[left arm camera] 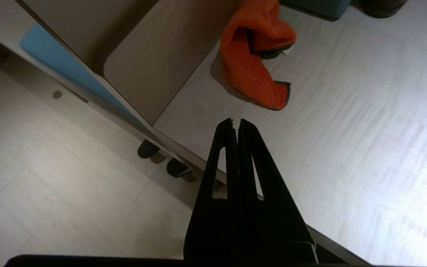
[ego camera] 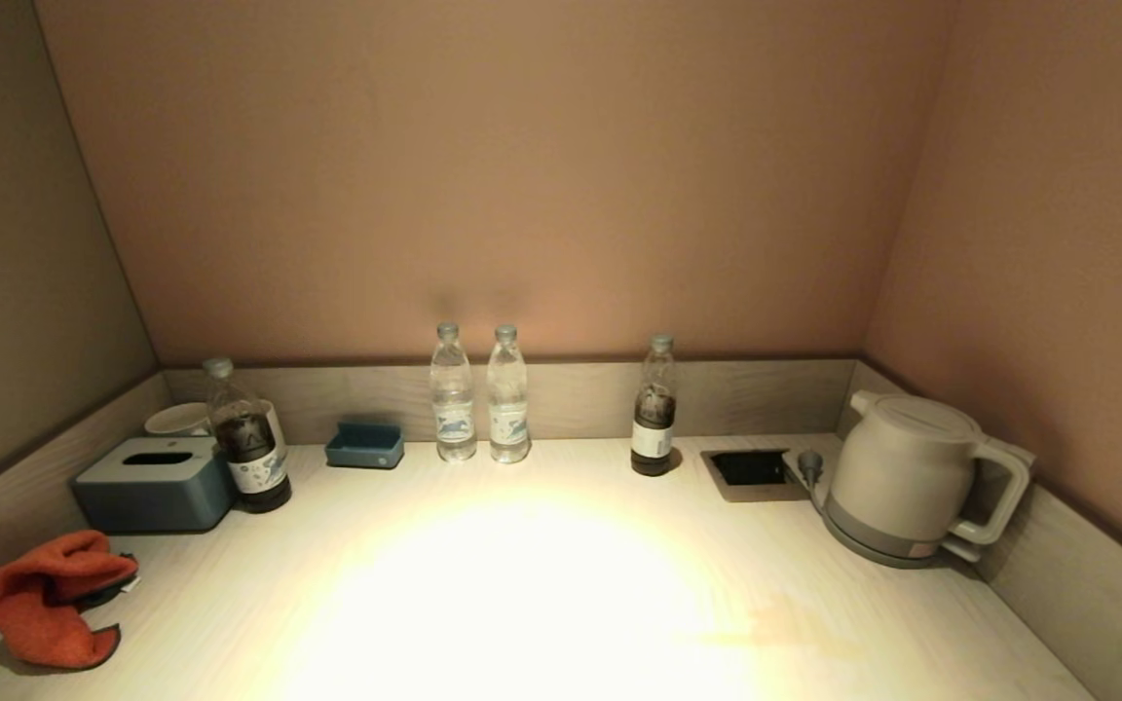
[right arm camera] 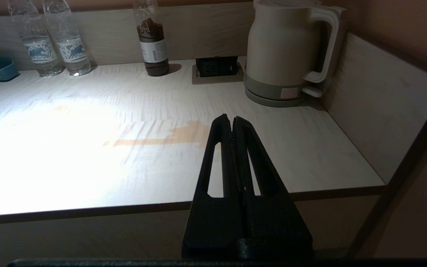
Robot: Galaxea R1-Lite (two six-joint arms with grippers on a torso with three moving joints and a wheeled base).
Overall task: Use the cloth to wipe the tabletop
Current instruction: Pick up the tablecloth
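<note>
The left pincer [left arm camera: 235, 122] hangs clenched and empty over the surface [left arm camera: 347, 129] edge, the crumpled orange cloth [left arm camera: 252, 59] lying just beyond its tips. The right pincer [right arm camera: 232, 119], also clenched and empty, points toward a brownish stain [right arm camera: 176, 136] with the kettle [right arm camera: 280, 48] farther off.

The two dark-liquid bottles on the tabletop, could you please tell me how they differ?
The left dark bottle stands beside the tissue box, nearer the front; the right dark bottle stands alone near the back ledge, about as full. Both are upright, capped and labelled.
</note>
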